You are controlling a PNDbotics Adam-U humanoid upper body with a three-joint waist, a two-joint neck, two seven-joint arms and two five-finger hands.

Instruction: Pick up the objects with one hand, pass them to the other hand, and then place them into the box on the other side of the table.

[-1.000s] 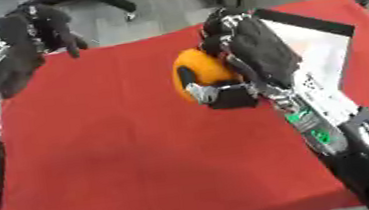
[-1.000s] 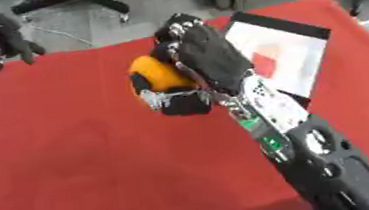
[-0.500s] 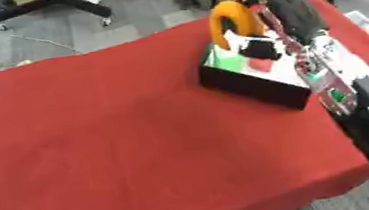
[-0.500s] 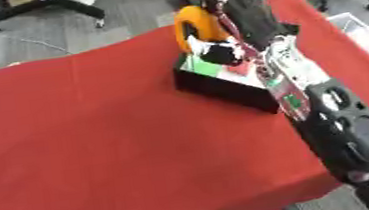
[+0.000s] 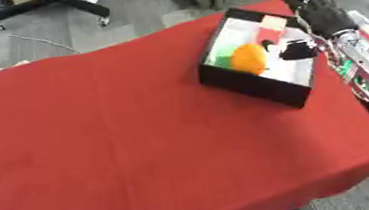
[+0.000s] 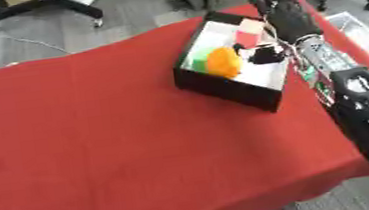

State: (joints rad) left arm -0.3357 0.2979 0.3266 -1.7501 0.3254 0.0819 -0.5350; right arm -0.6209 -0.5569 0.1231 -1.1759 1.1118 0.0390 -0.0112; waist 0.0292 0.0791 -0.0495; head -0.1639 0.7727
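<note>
The right robot hand (image 5: 322, 8) hangs above the far right edge of the box (image 5: 252, 86), fingers stretched out and spread, holding nothing; its thumb (image 5: 296, 52) dips over the box's interior. The left robot hand shows in neither view. Just beside the thumb, the orange ball (image 5: 249, 58) lies inside the black-walled box on its white floor, touching a green piece (image 5: 223, 62). A red piece (image 5: 267, 35) and a pale yellow one (image 5: 274, 22) lie deeper in. The box sits askew on the red desk (image 5: 113, 136), near its right far corner.
</note>
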